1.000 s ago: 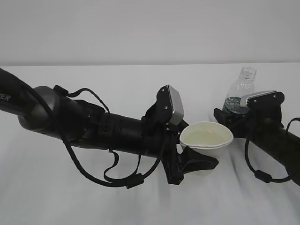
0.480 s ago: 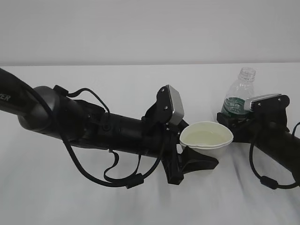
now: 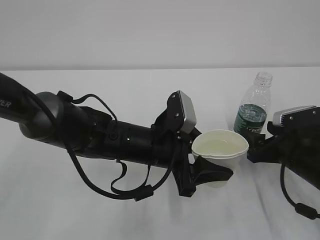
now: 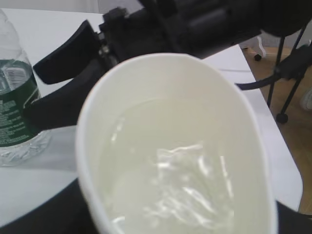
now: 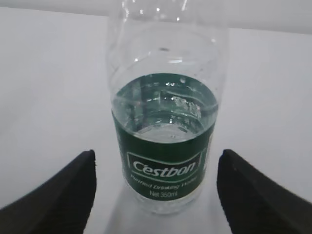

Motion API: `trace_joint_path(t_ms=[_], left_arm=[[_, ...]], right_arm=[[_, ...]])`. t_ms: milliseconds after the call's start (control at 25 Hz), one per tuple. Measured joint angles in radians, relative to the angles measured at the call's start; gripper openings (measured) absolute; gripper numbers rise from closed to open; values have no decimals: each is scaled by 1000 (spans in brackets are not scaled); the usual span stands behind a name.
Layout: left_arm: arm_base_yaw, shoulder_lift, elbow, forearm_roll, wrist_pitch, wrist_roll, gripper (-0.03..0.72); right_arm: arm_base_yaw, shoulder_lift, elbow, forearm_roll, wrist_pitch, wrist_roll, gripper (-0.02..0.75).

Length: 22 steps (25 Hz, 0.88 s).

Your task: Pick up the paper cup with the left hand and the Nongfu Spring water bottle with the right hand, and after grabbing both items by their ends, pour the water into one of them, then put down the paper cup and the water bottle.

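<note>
Your right hand (image 5: 156, 195) has its jaws wide apart, clear of the bottle (image 3: 253, 111), which stands upright on the table at the right. Your left hand (image 3: 212, 170) is clamped on the cup (image 3: 220, 149), holding water (image 4: 170, 180). Pouring looks done; next, lower the cup gently and let go.

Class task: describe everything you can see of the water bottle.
The water bottle is small, clear ribbed plastic, uncapped, with a dark green label lettered in white. It stands upright on the white table, partly filled with water, right of the paper cup. The right pincer stands open on either side, touching nothing.
</note>
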Motion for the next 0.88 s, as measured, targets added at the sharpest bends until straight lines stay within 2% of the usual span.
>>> trace_joint_path(t_ms=[360, 560, 880], left_arm=[[0, 0, 0, -26, 32, 19, 420], [2, 0, 0, -78, 36, 29, 420], [63, 0, 0, -127, 30, 31, 420]], right_arm=[[0, -155, 128, 12, 0, 0, 579], [0, -241, 199, 14, 0, 0, 579], [0, -357, 255, 14, 0, 0, 579]])
